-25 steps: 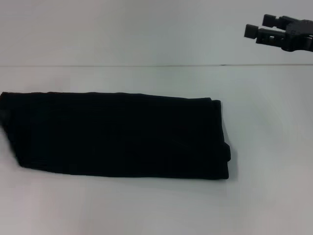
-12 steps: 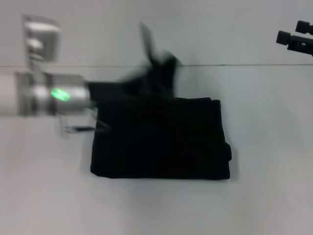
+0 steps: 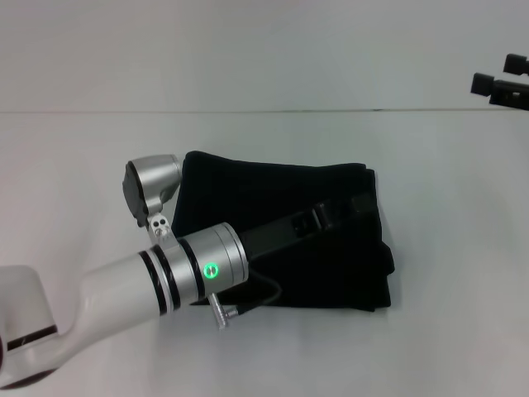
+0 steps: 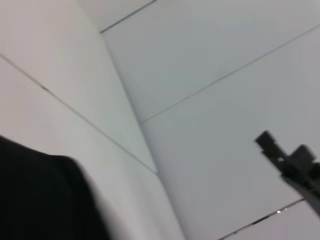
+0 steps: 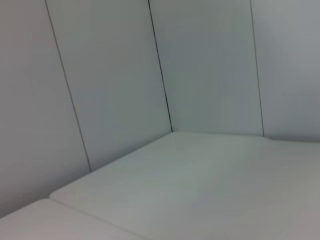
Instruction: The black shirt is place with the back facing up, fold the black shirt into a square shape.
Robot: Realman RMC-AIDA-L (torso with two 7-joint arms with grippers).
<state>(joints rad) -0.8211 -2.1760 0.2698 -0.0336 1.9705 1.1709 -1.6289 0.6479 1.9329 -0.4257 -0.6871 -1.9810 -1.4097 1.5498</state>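
Head view alone shows left claw (image 3: 357, 203) over black shirt (image 3: 248, 194); grip state unreadable.

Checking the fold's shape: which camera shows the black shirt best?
The head view: the folded black shirt lies in full on the table, left gripper over it. The left wrist view catches one corner; the right wrist view shows none.

The black shirt (image 3: 331, 256) lies flat on the white table, folded into a compact, nearly square block. The fabric is plain black; no print is visible. Its right edge shows stacked layers with a small bulge at the lower right corner. The left part is hidden.
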